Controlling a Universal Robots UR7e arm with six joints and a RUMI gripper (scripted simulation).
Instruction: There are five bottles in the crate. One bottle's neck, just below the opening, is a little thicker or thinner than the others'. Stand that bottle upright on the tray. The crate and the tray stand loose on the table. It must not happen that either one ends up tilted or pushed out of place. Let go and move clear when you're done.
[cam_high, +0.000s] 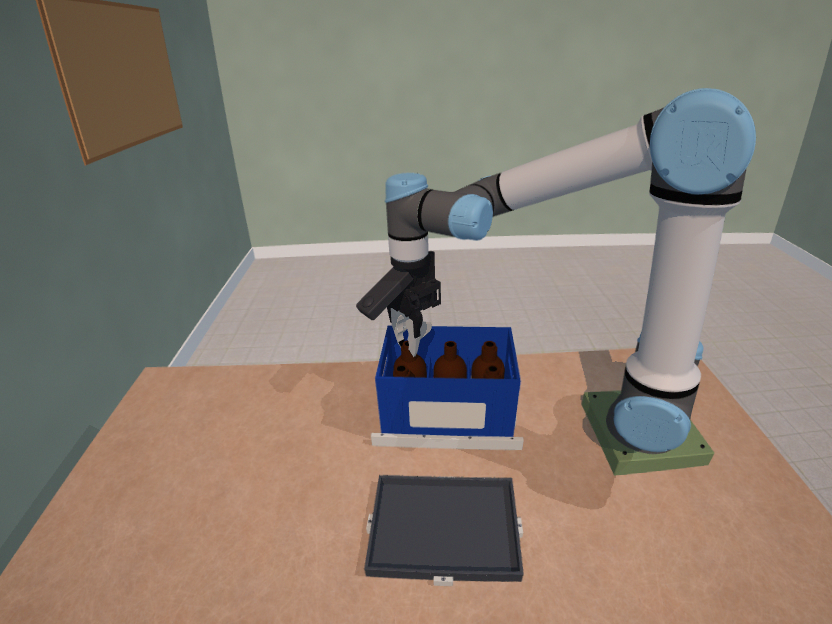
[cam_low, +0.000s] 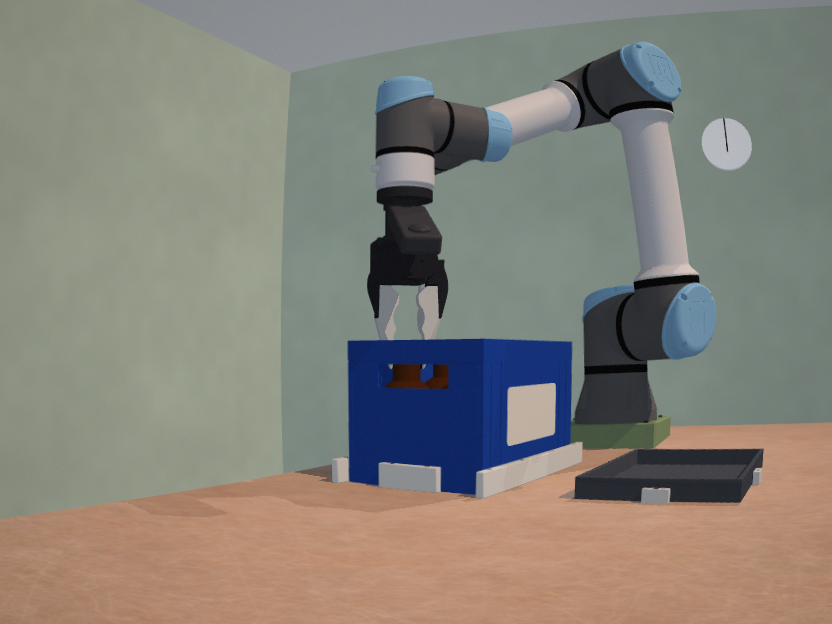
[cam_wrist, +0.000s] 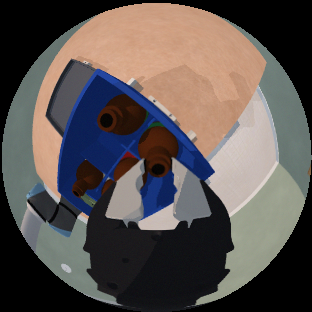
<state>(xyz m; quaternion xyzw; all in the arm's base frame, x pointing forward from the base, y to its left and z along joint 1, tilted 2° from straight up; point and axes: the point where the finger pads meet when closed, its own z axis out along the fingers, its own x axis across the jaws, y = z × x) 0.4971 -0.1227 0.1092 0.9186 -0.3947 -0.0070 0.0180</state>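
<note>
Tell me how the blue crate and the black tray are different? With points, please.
The crate (cam_high: 448, 406) (cam_low: 416, 423) (cam_wrist: 95, 73) is blue, but the tray (cam_high: 440, 523) (cam_low: 668, 486) (cam_wrist: 70, 95) is very dark, almost black. The crate has tall walls, while the tray has low ones. The crate holds brown bottles (cam_high: 450, 366) (cam_wrist: 159, 145); the tray has none on it. Both have open tops and sit on the table (cam_high: 201, 503) (cam_low: 336, 564) (cam_wrist: 150, 35).

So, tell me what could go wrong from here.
Lifting may bring up the wrong one: the pincer appears clamped on a bottle, yet these views don't settle whether its neck is the odd one.

The bottle could catch the wall of the crate, since its body sits deep inside.

Held only by the neck, it might swing and land tilted on the tray.
</note>
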